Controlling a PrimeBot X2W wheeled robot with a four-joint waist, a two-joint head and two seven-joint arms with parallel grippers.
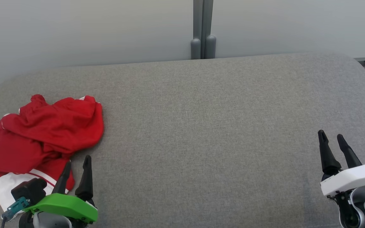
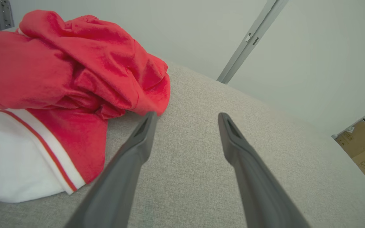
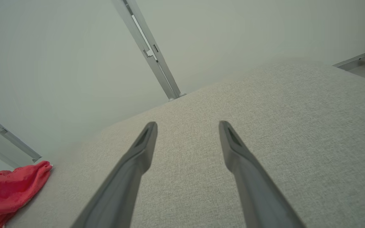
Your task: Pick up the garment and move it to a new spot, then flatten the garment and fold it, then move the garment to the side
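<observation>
Dark fingers (image 2: 131, 158) of left gripper (image 2: 187, 114) spread wide, nothing between them, low over grey padded surface (image 1: 201, 126). Left fingertip just beside red hem of garment (image 1: 49, 126); contact not clear. Right gripper (image 1: 330, 133) likewise spread and empty, well apart at far right of surface.

Garment: crumpled red heap with white panel and red-striped trim, lying at left end of surface, near its front edge. Looks soft, thin and light; likely drapes, sags and bunches when lifted, with no fragility to fear. Probably clings a little to woven upholstery, so dragging may rumple it further. Best taken by pinching a raised fold on top of heap, or white-trimmed edge nearest left gripper; catching several layers at once risks lifting a knot instead of an edge.

Beyond: open grey fabric stretching right, room enough for a new spot. Pale wall panels (image 1: 74, 31) behind, grey post (image 1: 203, 31) at their seam. Cardboard box (image 2: 360, 148) off past surface edge. Nothing standing between left gripper and garment.
</observation>
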